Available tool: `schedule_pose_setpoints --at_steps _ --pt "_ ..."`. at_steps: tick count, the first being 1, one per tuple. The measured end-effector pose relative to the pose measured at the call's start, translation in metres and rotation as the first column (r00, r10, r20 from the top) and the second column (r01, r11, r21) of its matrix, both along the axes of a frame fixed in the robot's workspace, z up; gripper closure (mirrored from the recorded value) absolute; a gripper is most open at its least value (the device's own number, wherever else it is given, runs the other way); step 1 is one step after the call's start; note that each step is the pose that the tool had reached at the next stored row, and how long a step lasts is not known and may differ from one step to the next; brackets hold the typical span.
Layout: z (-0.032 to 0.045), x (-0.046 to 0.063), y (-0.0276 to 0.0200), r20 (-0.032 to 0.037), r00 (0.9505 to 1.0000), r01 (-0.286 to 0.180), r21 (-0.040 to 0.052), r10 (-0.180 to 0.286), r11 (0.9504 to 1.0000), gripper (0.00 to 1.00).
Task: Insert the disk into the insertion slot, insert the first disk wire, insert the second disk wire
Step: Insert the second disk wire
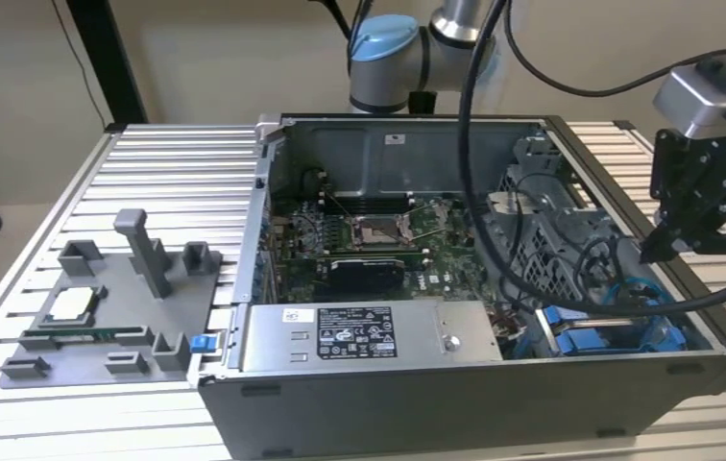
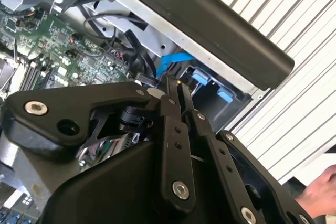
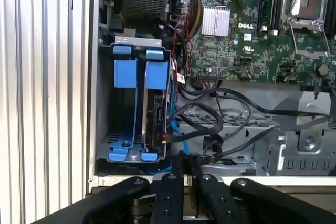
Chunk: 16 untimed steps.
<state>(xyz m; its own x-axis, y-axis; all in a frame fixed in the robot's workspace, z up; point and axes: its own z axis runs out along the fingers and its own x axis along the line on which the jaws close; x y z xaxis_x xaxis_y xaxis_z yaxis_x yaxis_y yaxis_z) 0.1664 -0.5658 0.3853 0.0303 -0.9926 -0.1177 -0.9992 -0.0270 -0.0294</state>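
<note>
- The disk [image 3: 156, 109] stands on edge in the drive bay [image 3: 105, 150] of the open computer case [image 1: 466, 403], its blue carrier [image 3: 156, 69] beside a second blue carrier [image 3: 122, 72]; in the first wrist view it lies just ahead of the fingertips and a little to one side.
- Black wires [image 3: 210, 124] and a blue wire [image 3: 178, 135] loop across the bay's open side, crowding the room between the disk and the gripper [image 3: 185, 156].
- The gripper's two fingers are closed on a black wire, with a narrow gap between them in both wrist views [image 2: 176, 85].
- In the exterior view the gripper [image 1: 655, 252] hangs over the case's rim at the exterior view's right, above the blue carriers [image 1: 607, 336].
- Beyond the fingers sit the motherboard [image 3: 247, 35] and the power-supply box [image 1: 363, 334]; outside the case wall is slatted table [image 3: 42, 103].
- A hand [image 2: 317, 195] shows at the edge of the second wrist view.
</note>
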Motion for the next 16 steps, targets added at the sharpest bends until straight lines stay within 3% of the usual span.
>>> schedule_pose_setpoints --at_steps 4,12,16 --pt "0.0043 -0.011 0.0001 0.0 1.0 0.003 0.0077 -0.003 1.0 1.0" --pt "0.0047 -0.04 -0.0003 0.0004 1.0 0.005 0.0102 -0.005 0.9999 1.0" --pt "0.0042 -0.049 -0.0021 0.0052 1.0 0.005 0.0101 -0.005 0.9999 1.0"
